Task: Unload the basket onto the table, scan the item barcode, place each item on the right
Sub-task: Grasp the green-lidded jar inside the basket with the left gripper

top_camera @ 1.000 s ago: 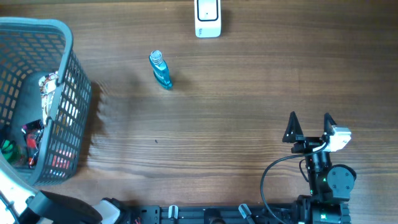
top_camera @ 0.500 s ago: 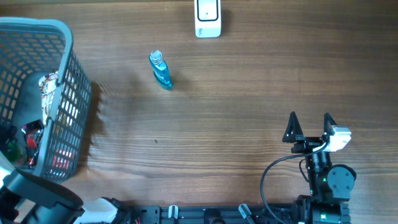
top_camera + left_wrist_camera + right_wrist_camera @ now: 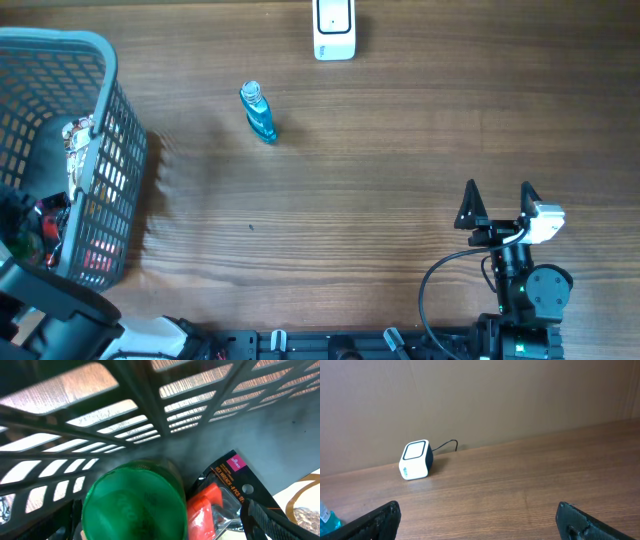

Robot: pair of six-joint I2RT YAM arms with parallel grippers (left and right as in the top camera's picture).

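1. Jaws of the left gripper [image 3: 162,517] stand fully apart and grasp nothing. One dark finger [image 3: 280,520] shows at the lower right of the left wrist view.
2. Position: the left gripper hangs inside the basket [image 3: 105,60], directly above the green round container [image 3: 134,502]. Whether they touch cannot be told.
3. The green round container sits low in the basket, close to the slotted wall. A hex wrench pack [image 3: 232,475], black card with an orange-red tool, lies against its right side.
4. The basket is grey-blue and stands at the left edge of the table [image 3: 350,200]. A crinkled packet [image 3: 76,134] lies further back inside it.
5. The right gripper [image 3: 498,192] is also released and empty. It is over the near right part of the table, well apart from every object.
6. The barcode scanner [image 3: 334,30], white with a dark window, stands at the far edge of the table.
7. A blue bottle [image 3: 261,113] is on the bare table between basket and barcode scanner, apart from both grippers.
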